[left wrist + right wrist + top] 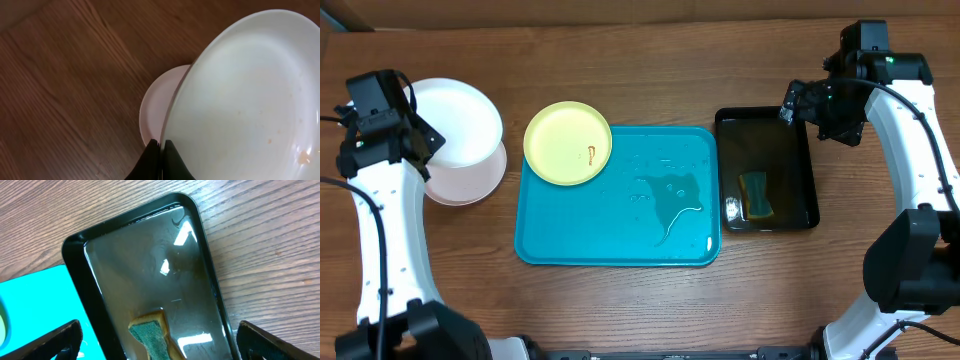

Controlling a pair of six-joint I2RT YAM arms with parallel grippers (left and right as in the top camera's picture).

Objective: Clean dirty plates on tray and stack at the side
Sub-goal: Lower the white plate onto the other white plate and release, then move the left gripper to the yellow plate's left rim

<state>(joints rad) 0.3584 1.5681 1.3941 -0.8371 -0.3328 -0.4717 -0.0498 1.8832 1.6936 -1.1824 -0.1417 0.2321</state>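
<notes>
Left gripper (160, 145): fingers pinched together on the rim of a white plate (240, 100). Plate is held tilted, with faint orange flecks (302, 157) near its lower right. Under it a second, pale pink plate (157, 100) lies flat on the wooden table (620, 60), left of the tray and off it. Cannot tell if the two plates touch.

Turquoise tray (620, 240) sits mid-table with a water puddle (675, 195) toward its right side. Yellow-green plate (568, 143) is on the tray's far left corner, overhanging the far rim, with a small reddish-brown smear (591, 154) right of its centre.

Black basin (760, 145) stands just right of the tray, holding water and a green sponge (755, 194) at its near end.

Right gripper (157, 327) hangs over the basin's far end. Fingers (60, 340) are spread wide, nothing between them.
</notes>
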